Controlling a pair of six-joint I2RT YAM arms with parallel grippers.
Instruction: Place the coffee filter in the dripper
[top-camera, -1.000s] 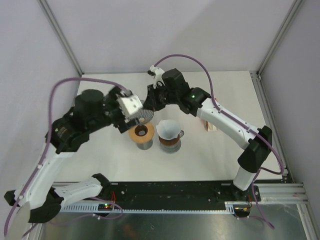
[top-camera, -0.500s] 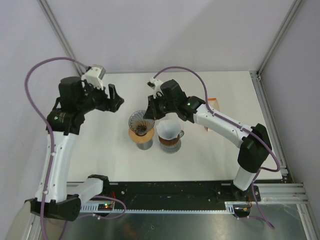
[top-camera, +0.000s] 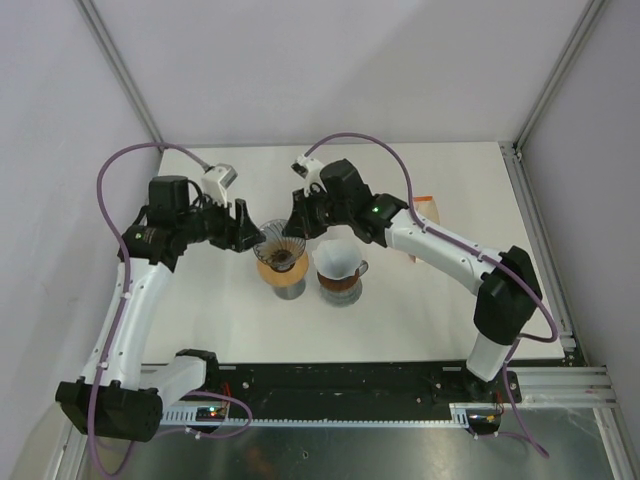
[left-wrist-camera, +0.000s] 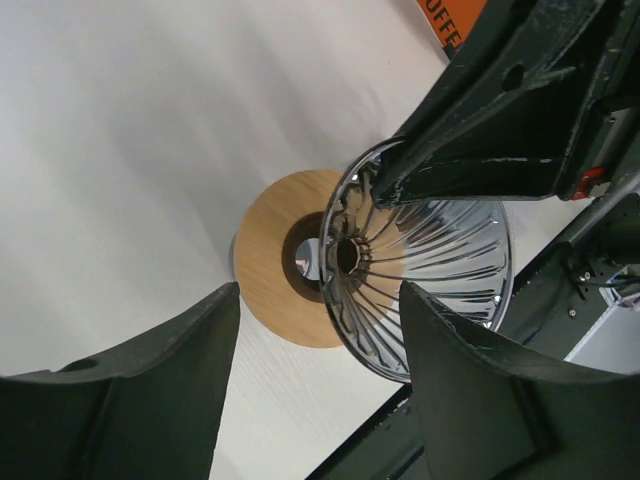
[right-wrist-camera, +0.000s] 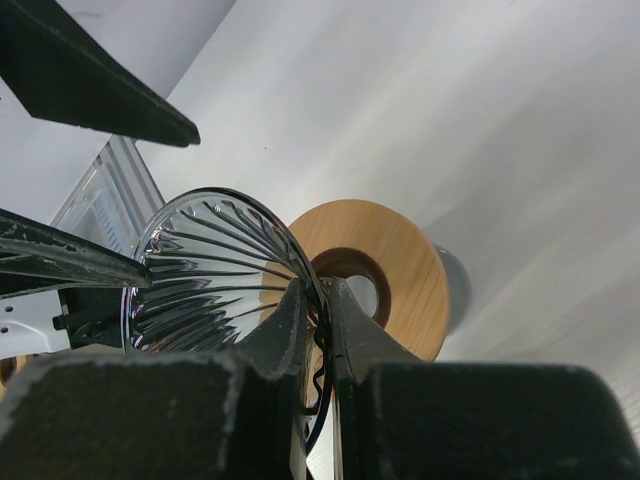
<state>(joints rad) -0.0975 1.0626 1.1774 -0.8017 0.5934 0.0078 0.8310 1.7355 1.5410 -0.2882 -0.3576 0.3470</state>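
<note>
A ribbed glass dripper (top-camera: 278, 240) is held above a wooden ring (top-camera: 284, 268) on a stand at the table's middle. My right gripper (top-camera: 293, 228) is shut on the dripper's rim, one finger inside the cone and one outside; this shows in the right wrist view (right-wrist-camera: 318, 295). My left gripper (top-camera: 243, 230) is open and empty just left of the dripper, its fingers astride the glass cone (left-wrist-camera: 430, 270) without touching it. A white fluted cone (top-camera: 338, 258), perhaps the paper filter, sits on a brown cup right of the dripper. Neither gripper holds a filter.
An orange packet (top-camera: 426, 206) lies at the right behind my right arm; its corner shows in the left wrist view (left-wrist-camera: 445, 15). The enclosure's walls stand at the back and both sides.
My left arm swung away to the far left and has now come back, its open gripper close beside the dripper. My right gripper has stayed on the dripper's rim.
</note>
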